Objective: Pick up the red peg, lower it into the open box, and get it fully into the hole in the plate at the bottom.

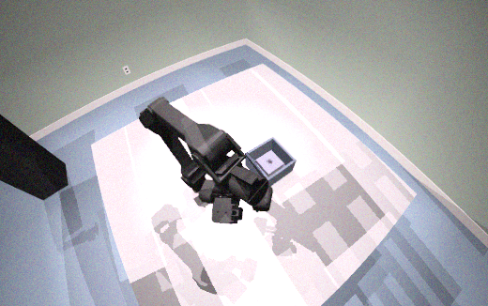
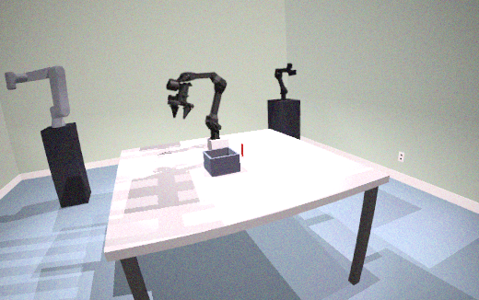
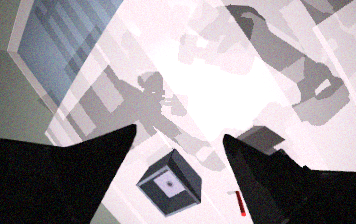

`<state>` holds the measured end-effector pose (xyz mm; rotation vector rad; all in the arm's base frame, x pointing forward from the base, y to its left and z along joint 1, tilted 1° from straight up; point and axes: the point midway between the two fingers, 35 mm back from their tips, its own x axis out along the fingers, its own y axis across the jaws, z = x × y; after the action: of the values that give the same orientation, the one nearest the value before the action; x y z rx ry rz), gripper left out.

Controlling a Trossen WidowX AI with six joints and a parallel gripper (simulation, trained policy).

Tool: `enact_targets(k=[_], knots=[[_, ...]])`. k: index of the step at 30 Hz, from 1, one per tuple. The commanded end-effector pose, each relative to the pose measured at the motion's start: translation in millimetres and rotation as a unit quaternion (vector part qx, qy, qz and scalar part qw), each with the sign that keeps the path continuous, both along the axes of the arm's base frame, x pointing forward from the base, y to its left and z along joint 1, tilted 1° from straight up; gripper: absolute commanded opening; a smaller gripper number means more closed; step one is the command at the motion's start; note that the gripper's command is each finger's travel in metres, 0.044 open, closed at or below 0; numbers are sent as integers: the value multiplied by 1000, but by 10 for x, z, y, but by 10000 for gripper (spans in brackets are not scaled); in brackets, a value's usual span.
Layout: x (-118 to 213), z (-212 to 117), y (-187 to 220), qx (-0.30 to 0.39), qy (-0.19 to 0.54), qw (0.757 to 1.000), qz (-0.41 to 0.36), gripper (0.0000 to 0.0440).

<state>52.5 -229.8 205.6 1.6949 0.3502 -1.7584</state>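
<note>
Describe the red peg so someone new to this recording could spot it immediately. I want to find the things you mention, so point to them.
On the big white table (image 2: 286, 184), find the open blue-grey box (image 2: 226, 166) (image 1: 283, 172) (image 3: 192, 182). Just beside it stands the peg (image 2: 242, 150) (image 3: 241, 204), thin and upright. Its bright red sets it apart from the box and the black arm (image 2: 216, 103) (image 1: 175, 119).

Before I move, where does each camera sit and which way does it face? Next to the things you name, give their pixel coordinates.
Top: high over the table (image 1: 291, 108) (image 2: 276, 193), looking steeply down; arm seen from above.
Exterior: out past the table's edge, looking across it; whole arm, open claw (image 2: 181, 115) (image 3: 180, 133).
Wrist: on the arm's hand, looking out past the fingers at the tabletop; two dark fingers show.
Exterior and wrist share the red peg (image 2: 242, 150) (image 3: 241, 204).
</note>
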Motion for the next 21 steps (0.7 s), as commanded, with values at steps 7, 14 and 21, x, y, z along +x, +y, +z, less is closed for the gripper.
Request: enact_targets(k=[7,14,21], knots=[[592,-18,316,8,23,993,117,440],[983,-39,645,8,37,977,208,440],[1289,-87,1038,6,49,955,294,440]])
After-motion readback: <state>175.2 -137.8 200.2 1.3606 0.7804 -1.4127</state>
